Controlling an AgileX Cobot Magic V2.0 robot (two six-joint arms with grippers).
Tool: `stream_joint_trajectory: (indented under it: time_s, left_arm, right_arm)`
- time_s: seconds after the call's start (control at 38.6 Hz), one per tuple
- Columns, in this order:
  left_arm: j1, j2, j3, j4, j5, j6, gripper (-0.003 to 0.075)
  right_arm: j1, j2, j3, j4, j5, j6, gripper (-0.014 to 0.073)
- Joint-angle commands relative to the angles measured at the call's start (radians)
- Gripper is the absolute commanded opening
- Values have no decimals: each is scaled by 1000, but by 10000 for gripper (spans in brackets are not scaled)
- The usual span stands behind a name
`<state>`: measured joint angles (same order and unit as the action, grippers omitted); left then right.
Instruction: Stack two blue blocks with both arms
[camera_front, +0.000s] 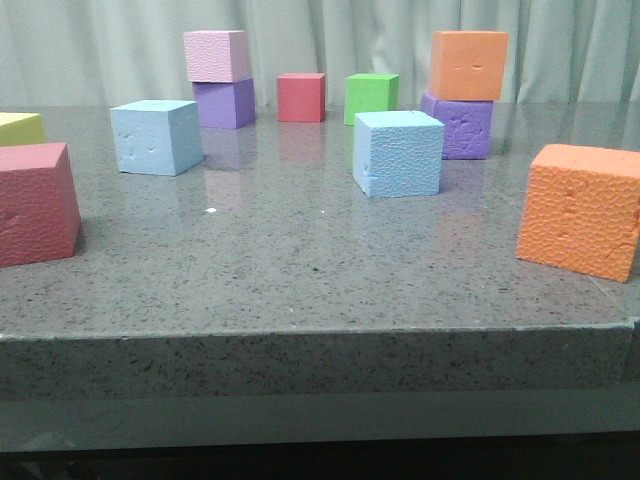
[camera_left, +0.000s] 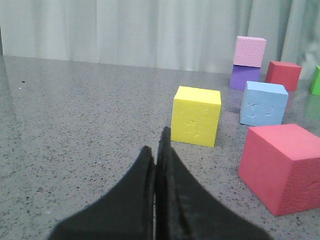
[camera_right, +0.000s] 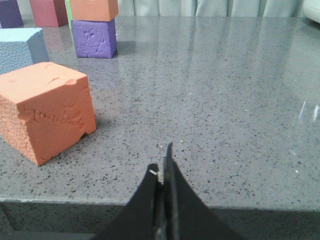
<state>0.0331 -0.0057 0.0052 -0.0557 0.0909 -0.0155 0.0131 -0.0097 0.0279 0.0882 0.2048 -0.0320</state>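
Two light blue foam cubes stand apart on the grey table. The smoother dented blue cube (camera_front: 156, 137) is at the middle left; it also shows in the left wrist view (camera_left: 263, 103). The pebbled blue cube (camera_front: 398, 153) is right of centre; its corner shows in the right wrist view (camera_right: 21, 47). Neither gripper shows in the front view. My left gripper (camera_left: 157, 145) is shut and empty, low over the table, short of a yellow cube (camera_left: 196, 116). My right gripper (camera_right: 162, 162) is shut and empty near the table's front edge, right of an orange cube (camera_right: 47, 113).
A red cube (camera_front: 35, 203) and a yellow cube (camera_front: 20, 128) stand at the left edge. A large orange cube (camera_front: 582, 209) stands at the right. At the back are a pink cube on a purple one (camera_front: 220, 80), a red cube (camera_front: 301, 97), a green cube (camera_front: 371, 97) and an orange cube on a purple one (camera_front: 462, 95).
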Motion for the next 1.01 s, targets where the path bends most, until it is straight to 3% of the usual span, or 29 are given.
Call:
stream_joint_trajectory:
  time_s: [0.0,0.7,0.98]
  left_arm:
    - [1,-16,2,-9,-85,-7,-20]
    - [1,-16,2,-9,-91,-7,-20]
    - [1,-16,2,-11,-157,-7,-20]
  right_arm:
    - [-4,-19,-6,-5,-78,-2,-72]
    - [-4,-19,-6,-5,-83,-2,-72]
    - [-4,-19,-6,-5,-210,-2,-72]
